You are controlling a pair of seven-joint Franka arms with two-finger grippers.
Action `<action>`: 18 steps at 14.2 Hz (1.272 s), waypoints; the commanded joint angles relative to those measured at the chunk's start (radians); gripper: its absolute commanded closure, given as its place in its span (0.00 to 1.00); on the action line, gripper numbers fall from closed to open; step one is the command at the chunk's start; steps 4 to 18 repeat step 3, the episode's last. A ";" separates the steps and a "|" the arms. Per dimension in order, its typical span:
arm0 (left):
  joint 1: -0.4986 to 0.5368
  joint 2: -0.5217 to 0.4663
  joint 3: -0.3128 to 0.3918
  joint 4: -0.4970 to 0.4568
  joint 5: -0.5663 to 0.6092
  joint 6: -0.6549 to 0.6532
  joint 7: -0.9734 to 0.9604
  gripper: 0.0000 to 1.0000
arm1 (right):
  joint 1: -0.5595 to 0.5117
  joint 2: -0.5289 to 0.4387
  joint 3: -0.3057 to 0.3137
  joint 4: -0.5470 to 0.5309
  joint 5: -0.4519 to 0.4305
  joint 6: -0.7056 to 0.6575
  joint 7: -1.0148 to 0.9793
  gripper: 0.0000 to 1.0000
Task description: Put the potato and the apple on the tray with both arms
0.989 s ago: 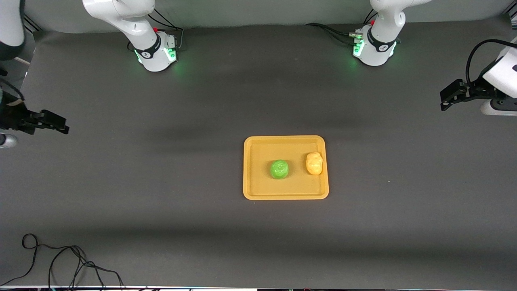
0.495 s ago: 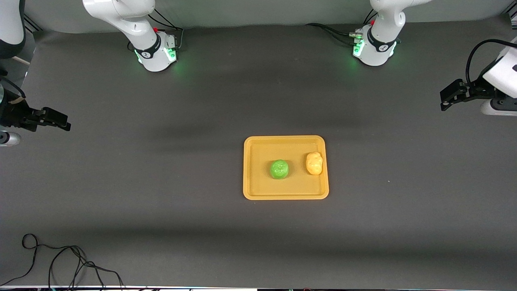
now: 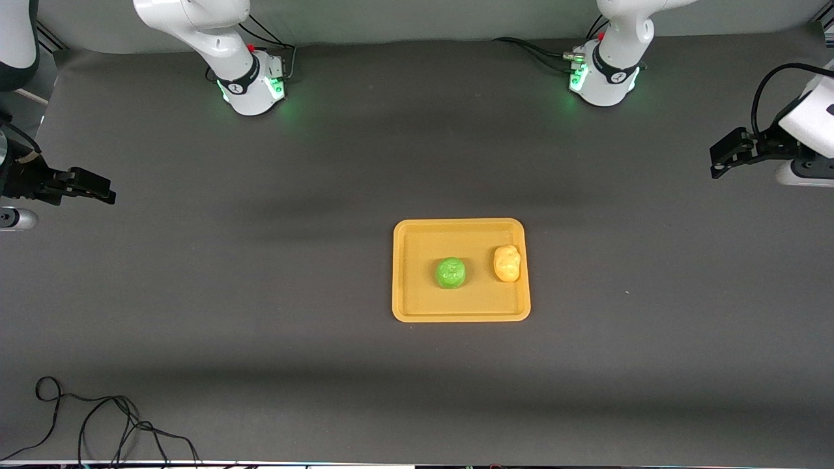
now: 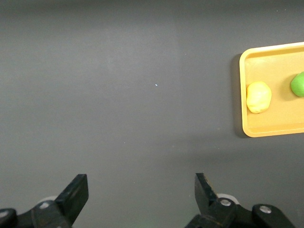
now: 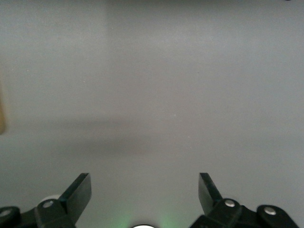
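On the dark grey tabletop [image 3: 260, 293], the flat orange-yellow plastic tray [image 3: 461, 315] holds the round bright green apple [image 3: 451, 272] and, beside it toward the left arm's end, the lumpy yellow-tan potato [image 3: 507, 263]. The left claw [image 3: 720, 155] and the right claw [image 3: 98, 192] hang released over opposite tabletop ends.

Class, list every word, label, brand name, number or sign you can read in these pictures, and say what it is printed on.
No text can be read anywhere.
Dark bands on the two white robot arm bases: each bears a small white mark, too small to read.
Flat orange-yellow plastic tray, round green apple, lumpy yellow-tan potato: no lettering.
Left pincer and right pincer, both open over the table's ends: no markings.
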 commanded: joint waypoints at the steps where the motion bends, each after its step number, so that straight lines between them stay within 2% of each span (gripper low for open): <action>1: -0.007 -0.014 0.009 0.003 -0.008 -0.018 0.001 0.00 | 0.003 -0.014 -0.004 0.000 0.016 -0.016 0.007 0.00; 18: -0.007 -0.014 0.009 0.003 -0.008 -0.018 0.001 0.00 | 0.003 -0.014 -0.004 -0.001 0.016 -0.016 0.007 0.00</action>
